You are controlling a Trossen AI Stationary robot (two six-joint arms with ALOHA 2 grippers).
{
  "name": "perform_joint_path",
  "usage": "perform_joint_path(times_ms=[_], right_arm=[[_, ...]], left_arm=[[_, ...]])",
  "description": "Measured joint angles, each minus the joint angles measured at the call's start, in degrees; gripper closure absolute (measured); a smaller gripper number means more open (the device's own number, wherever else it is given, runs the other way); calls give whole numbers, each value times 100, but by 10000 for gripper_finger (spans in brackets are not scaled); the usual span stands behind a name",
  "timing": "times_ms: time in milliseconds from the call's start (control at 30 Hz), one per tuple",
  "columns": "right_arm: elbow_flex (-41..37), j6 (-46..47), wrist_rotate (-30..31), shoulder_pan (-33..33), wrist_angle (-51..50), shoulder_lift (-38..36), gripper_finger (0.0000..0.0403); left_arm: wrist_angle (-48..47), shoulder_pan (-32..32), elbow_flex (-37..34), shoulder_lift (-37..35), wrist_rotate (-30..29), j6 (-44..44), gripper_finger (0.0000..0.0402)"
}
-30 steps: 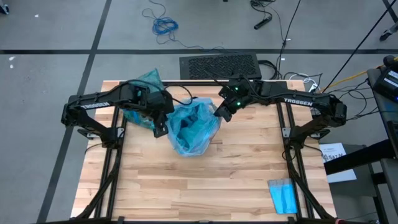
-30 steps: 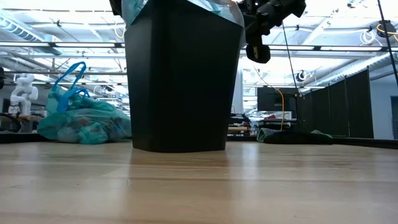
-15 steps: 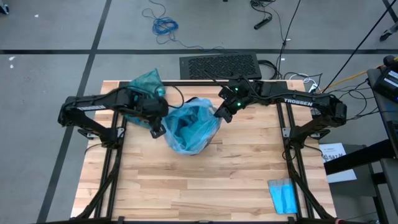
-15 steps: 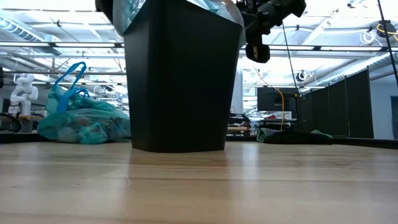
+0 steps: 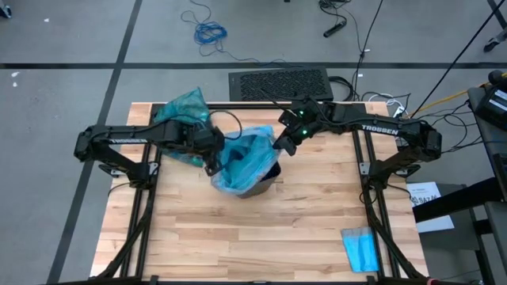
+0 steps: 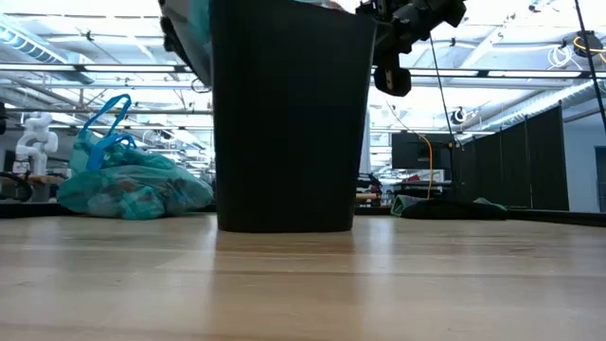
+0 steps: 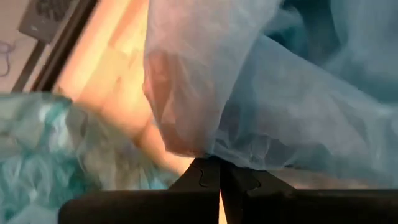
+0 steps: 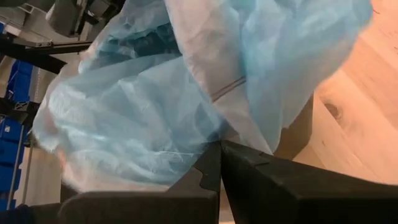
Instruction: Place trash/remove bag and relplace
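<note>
A sky-blue plastic bag (image 5: 240,161) lies bunched over the mouth of a black bin (image 6: 289,123) that stands at mid-table. My left gripper (image 5: 212,163) is at the bin's left side and shut on the bag. My right gripper (image 5: 280,146) is at the bin's far right side, also shut on the bag. A full dark teal-green bag (image 5: 181,109) rests on the table near the far left corner and also shows in the low view (image 6: 133,185). No loose trash is in view. My left gripper pinches the sky-blue bag's left rim edge (image 7: 214,155) between its two shut fingers. That edge hangs outside the bin's left wall (image 6: 194,38); the film is slack and crumpled above the fingers. My right gripper pinches the bag's rim at the bin's far right side (image 8: 217,138) between its shut fingers, coming from the table's right. The film billows up from the fingers over the bin mouth.
A small blue folded cloth (image 5: 360,249) lies near the table's near right corner. The dark arm frames stand along the table's left and right sides. Bare wood lies in front of the bin (image 5: 253,229).
My left gripper moved down a little with the bag's edge. The bin slid a little to the right on the table. Its dark near rim now shows below the bag. My right gripper stayed put.
</note>
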Motion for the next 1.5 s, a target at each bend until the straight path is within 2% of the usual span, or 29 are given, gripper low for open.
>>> perform_joint_path(times_ms=[233,367,667,800,933,1233,1500], right_arm=[[0,-2,286,-28,-34,0,403],[0,-139,313,-62,-350,30,403],[-201,-364,468,-97,-538,28,403],[-662,-53,205,-181,-212,9,403],[-779,136,296,15,230,-213,403],[-774,280,1456,615,-82,-981,403],[-763,67,2707,992,320,-1414,403]], left_arm=[[702,569,-81,0,-156,523,402],[924,817,-80,0,39,746,402],[946,920,-77,0,186,943,401],[1073,918,-77,0,186,946,402],[1081,918,-75,0,201,946,402],[1075,918,-72,0,226,941,402],[1070,918,-72,0,225,946,402]])
